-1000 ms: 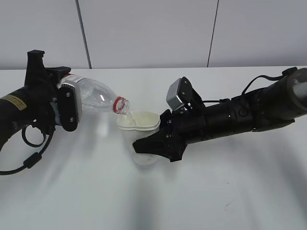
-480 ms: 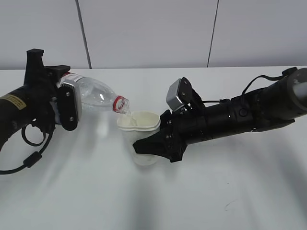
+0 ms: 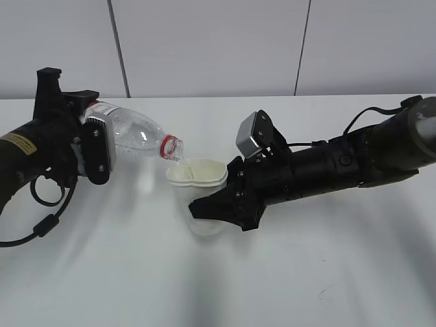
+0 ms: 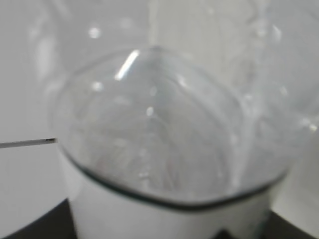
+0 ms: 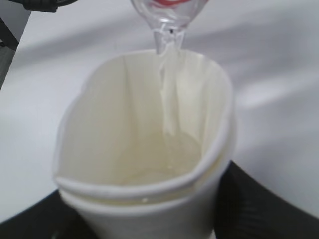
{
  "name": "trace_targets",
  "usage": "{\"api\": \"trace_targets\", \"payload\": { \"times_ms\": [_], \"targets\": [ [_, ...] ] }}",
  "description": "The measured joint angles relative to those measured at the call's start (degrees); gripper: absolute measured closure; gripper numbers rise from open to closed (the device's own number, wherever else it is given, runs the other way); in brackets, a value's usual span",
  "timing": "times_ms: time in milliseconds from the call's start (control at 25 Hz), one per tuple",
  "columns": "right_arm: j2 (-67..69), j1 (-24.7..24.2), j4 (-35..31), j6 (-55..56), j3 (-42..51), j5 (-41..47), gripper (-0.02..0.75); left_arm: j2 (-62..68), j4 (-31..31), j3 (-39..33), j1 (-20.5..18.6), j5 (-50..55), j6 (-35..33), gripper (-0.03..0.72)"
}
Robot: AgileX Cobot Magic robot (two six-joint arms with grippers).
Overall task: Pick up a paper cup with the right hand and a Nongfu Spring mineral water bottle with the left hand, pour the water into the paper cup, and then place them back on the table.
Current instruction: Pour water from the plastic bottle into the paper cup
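Observation:
My left gripper (image 3: 92, 146) is shut on the Nongfu Spring mineral water bottle (image 3: 136, 136), held above the table and tipped almost level, its red-ringed open neck over the paper cup (image 3: 199, 194). A thin stream of water runs from the neck into the cup. In the left wrist view the clear bottle (image 4: 164, 134) fills the frame and partly hides the fingers. My right gripper (image 3: 221, 204) is shut on the paper cup, squeezing its rim out of round and holding it just above the table (image 3: 218, 286). The right wrist view looks into the cup (image 5: 144, 149), with water pooled at the bottom.
The white tabletop spreads all around both arms, with a small dark mark (image 3: 325, 290) at the front right. A grey panelled wall (image 3: 204, 48) rises behind the table's far edge. The left arm's black cable (image 3: 41, 218) loops down near the table.
The bottle's base end and the left gripper have risen slightly, tipping the bottle a little steeper. The cup and the right arm have stayed put.

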State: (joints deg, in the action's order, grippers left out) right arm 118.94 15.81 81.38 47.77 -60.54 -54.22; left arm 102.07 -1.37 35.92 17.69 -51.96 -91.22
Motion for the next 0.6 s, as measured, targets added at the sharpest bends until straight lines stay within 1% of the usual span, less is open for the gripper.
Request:
{"api": "trace_targets", "payload": {
  "times_ms": [600],
  "targets": [
    [0.0, 0.0, 0.1, 0.0, 0.0, 0.5, 0.312, 0.0, -0.1, 0.0, 0.0, -0.4, -0.2, 0.322]
  ]
}}
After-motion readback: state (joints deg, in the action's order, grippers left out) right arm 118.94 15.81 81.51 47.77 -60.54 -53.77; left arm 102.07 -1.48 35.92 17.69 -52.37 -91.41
